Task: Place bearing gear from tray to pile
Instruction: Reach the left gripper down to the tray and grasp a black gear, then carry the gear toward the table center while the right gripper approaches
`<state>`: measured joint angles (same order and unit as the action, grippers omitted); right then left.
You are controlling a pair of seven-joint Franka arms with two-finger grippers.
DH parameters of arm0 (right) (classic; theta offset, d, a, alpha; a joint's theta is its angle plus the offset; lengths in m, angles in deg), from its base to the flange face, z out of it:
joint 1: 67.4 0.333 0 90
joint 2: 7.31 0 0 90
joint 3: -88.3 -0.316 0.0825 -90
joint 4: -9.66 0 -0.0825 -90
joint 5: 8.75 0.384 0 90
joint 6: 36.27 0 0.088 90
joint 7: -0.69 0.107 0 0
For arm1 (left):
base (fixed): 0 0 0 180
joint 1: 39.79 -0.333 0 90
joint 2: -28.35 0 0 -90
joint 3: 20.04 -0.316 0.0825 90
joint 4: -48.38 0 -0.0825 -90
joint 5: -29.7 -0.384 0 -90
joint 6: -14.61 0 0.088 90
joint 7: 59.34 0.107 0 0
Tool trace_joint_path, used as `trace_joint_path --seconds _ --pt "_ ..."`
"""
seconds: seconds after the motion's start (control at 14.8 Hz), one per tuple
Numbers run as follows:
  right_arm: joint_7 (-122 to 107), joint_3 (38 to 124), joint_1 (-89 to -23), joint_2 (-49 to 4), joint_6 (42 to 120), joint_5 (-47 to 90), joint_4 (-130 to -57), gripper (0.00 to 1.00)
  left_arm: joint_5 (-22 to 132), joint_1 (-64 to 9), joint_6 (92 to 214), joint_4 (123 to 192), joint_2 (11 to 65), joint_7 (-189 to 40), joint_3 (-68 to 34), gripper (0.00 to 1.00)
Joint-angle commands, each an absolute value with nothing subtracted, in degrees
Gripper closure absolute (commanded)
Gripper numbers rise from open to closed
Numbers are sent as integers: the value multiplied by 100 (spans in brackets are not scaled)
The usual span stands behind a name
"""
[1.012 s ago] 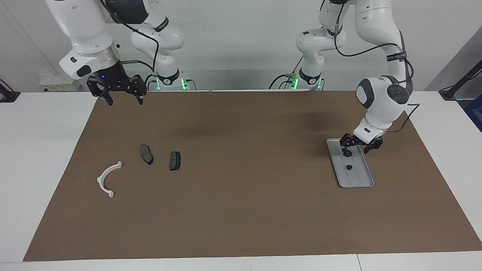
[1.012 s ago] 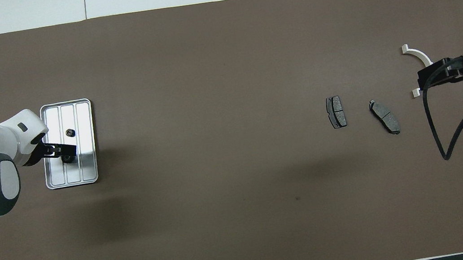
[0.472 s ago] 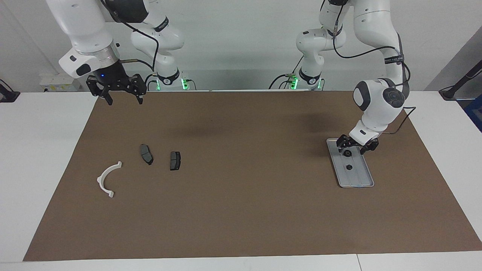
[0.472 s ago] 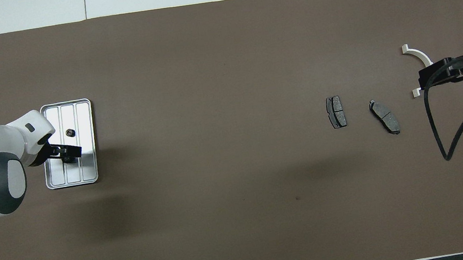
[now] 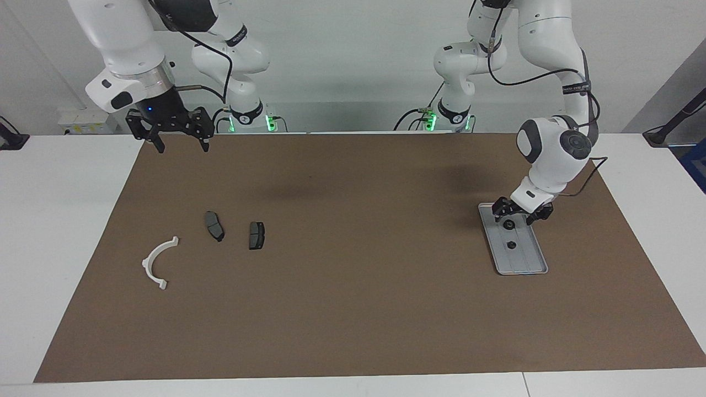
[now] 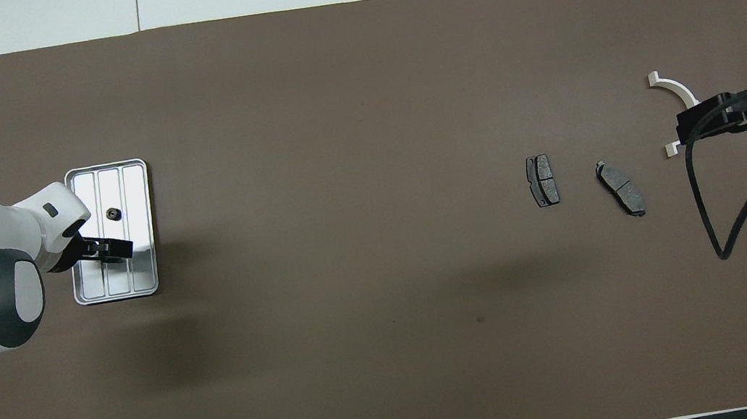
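Two bearing gears sit in the tray [image 5: 527, 266] in the facing view, where the left gripper [image 5: 520, 218] has edged lower, jaws apart around the farther bearing gear [image 5: 508, 224], while overhead the right gripper [image 6: 697, 120], open and empty, waits above the table.
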<state>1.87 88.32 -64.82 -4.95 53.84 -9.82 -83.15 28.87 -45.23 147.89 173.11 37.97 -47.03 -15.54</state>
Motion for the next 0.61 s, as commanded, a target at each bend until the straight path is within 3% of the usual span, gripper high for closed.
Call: trace_joint_path --seconds 0.0,0.13,0.54 --pt "271 8812 -6520 -406 5487 -832 -8394 0 2953 -4523 14996 17467 3775 -4703 -1582 3" --pt "289 8803 -6502 -370 5565 -710 -8499 0 2953 -4523 15075 17511 3784 -4773 -1582 4" --pt "639 8803 -6169 -449 6822 -665 -9500 0 2961 -4506 15295 17529 3924 -5020 -1582 4"
